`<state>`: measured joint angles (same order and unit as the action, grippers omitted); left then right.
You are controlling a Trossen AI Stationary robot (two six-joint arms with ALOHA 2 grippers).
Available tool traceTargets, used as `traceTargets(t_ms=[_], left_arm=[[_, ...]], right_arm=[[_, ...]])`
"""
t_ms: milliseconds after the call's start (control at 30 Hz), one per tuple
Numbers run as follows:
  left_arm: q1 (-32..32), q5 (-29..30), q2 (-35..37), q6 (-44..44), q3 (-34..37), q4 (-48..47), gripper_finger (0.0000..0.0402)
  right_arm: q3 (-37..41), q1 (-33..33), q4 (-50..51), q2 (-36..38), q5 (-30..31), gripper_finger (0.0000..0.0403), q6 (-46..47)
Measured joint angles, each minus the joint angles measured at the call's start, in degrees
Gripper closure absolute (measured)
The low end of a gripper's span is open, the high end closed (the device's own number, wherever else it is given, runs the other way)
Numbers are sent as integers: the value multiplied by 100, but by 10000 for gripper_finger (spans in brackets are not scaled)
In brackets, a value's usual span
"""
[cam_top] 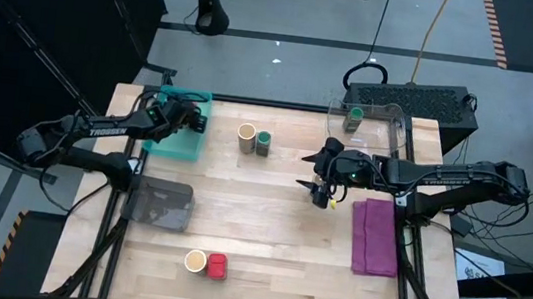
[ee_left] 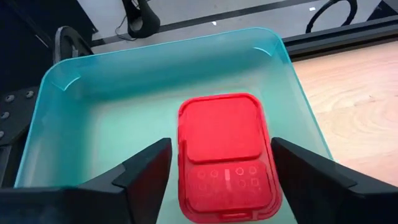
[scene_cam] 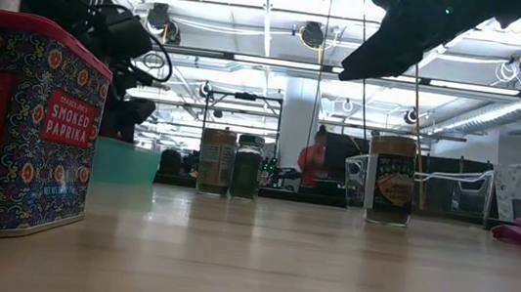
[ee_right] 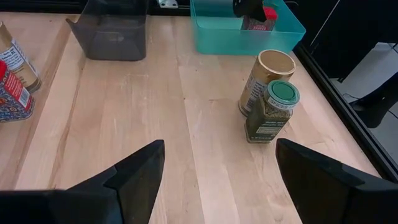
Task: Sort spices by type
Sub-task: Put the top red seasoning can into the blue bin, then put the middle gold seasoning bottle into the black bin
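Left wrist view: red spice tin (ee_left: 227, 155) lies in teal tray (ee_left: 93, 106), between left pincer's (ee_left: 221, 177) parted fingers.

Left arm: dark, reaches in from the left edge of the worktop toward its far-left corner, forearm nearly level. Left gripper (cam_top: 182, 115): pointed downward, fingers (ee_left: 146, 174) spread wide apart, nothing clamped between them; the wrist view shows both finger pads standing clear on either side.

Right arm: dark, extends from the right edge toward the middle of the worktop, elbow out to the right. Right gripper (cam_top: 320, 188): raised above the surface, angled forward and down, fingers (ee_right: 140, 171) parted wide, empty.
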<state>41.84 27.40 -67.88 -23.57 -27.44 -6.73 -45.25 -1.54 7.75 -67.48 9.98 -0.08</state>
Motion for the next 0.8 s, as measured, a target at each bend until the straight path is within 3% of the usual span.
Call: traceTargets(t_ms=[300,600,667,800], left_arm=[[-35,2,233,207,-2,-4,84],[-91,-202,1202,413,-3,-174,83],[-239,-492,1496,533,-4,-219,83],[-774,-1047,2035,804,-4,-49,83]], right_arm=[[2,0,-15,0,37,110,1],[2,2,-22,2,73,110,109],[2,4,-41,2,269,110,208],[-32,-1,80,2,1317,110,561]])
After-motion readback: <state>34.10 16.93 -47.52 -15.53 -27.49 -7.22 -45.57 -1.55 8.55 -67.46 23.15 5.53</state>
